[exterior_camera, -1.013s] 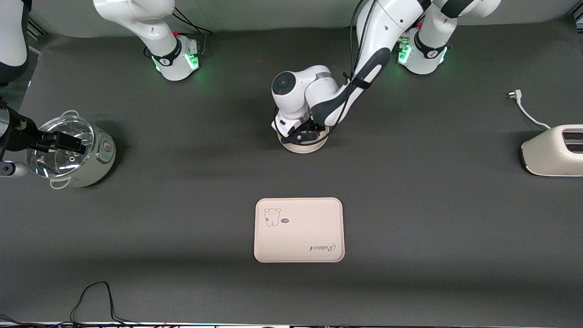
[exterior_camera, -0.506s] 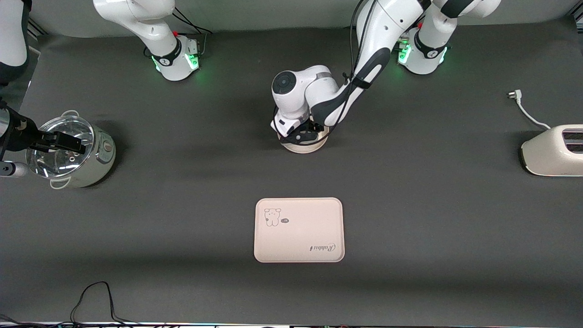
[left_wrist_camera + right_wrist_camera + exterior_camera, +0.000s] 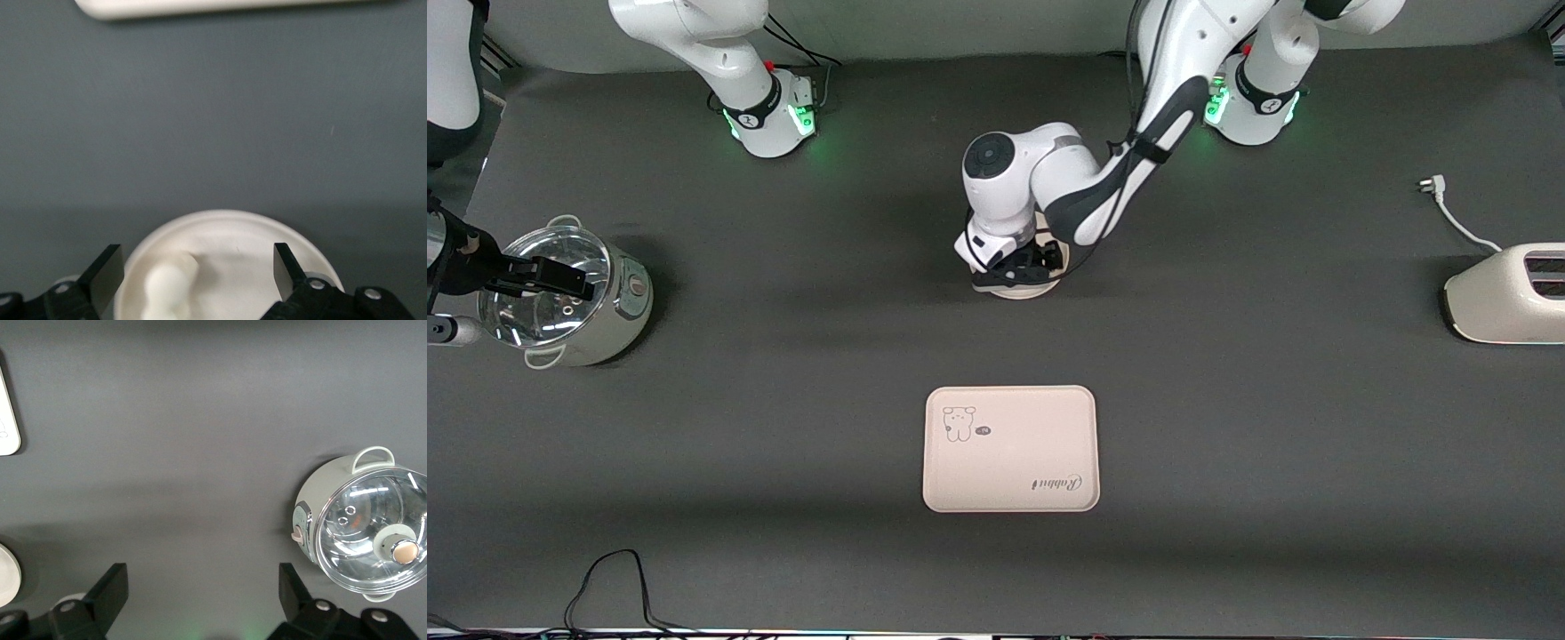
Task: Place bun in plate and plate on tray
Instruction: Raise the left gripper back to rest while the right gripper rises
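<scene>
**Over the plate: bun is in, tool spread**

Over the plate [image 3: 1016,289] your left tool [image 3: 193,275] hangs with its fingers [image 3: 105,273] spread wide, pinching nothing. You can see the bun [image 3: 167,290] lying in the plate between those fingers, toward one side of the dish. So read step one as done; step two, plate onto tray [image 3: 1010,449], not yet started. The tray sits bare on the surface [image 3: 1227,400], nearer the front camera than the plate, well apart from it. Next you'll need a grip on the plate's rim, then a level carry so the bun doesn't roll out. Your right tool [image 3: 200,593] waits, spread too and holding nothing, over bare surface toward the right arm's end, near the glass-lidded pot [image 3: 569,298].
</scene>
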Motion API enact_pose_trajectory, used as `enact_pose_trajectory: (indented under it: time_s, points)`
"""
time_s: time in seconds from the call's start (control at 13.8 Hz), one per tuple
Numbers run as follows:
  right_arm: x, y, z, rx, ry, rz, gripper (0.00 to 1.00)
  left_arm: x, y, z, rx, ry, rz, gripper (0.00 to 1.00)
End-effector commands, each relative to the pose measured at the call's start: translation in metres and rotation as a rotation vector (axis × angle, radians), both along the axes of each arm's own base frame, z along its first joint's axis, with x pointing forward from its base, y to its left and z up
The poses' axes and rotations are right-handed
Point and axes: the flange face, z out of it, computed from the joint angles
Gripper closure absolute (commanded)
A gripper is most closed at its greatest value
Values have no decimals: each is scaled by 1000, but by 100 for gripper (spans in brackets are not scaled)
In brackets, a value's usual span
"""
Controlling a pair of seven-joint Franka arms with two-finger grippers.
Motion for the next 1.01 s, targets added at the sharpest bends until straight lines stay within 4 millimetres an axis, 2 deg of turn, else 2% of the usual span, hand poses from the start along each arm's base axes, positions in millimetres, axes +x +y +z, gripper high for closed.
enact_pose_trajectory:
  time_s: [0.0, 0.07, 0.22, 0.36, 0.43, 0.51, 0.65, 0.8, 0.87, 0.94]
  points:
    - [-12, 5, 5, 18, -8, 8, 0, 48, 54, 74, -34, -78, 12, 0]
    - [-13, 10, 0, 19, 0, 16, 0, 65, 76, 103, -48, -115, 44, 0]
    - [-16, 21, 0, 20, -3, 14, 0, 93, 135, 160, -60, -152, 158, 0]
    - [-21, 55, -6, 15, 3, 2, 0, 118, 214, 212, -59, -160, 215, 0]
    - [-26, 78, -8, 12, -7, 3, 0, 131, 261, 230, -86, -132, 215, 0]
    - [-32, 111, -14, 28, 0, 2, 0, 139, 308, 246, -142, -91, 217, 0]
    - [-43, 185, -18, 79, -2, -63, 0, 133, 369, 278, -158, -64, 107, 0]
    - [-67, 282, -25, 75, -32, -95, 0, 126, 415, 308, -147, -69, 84, 0]
    - [-82, 327, -33, 71, -40, -111, 0, 126, 435, 312, -146, -60, 112, 0]
    - [-98, 364, -37, 73, -51, -124, 0, 121, 446, 318, -146, -49, 132, 0]
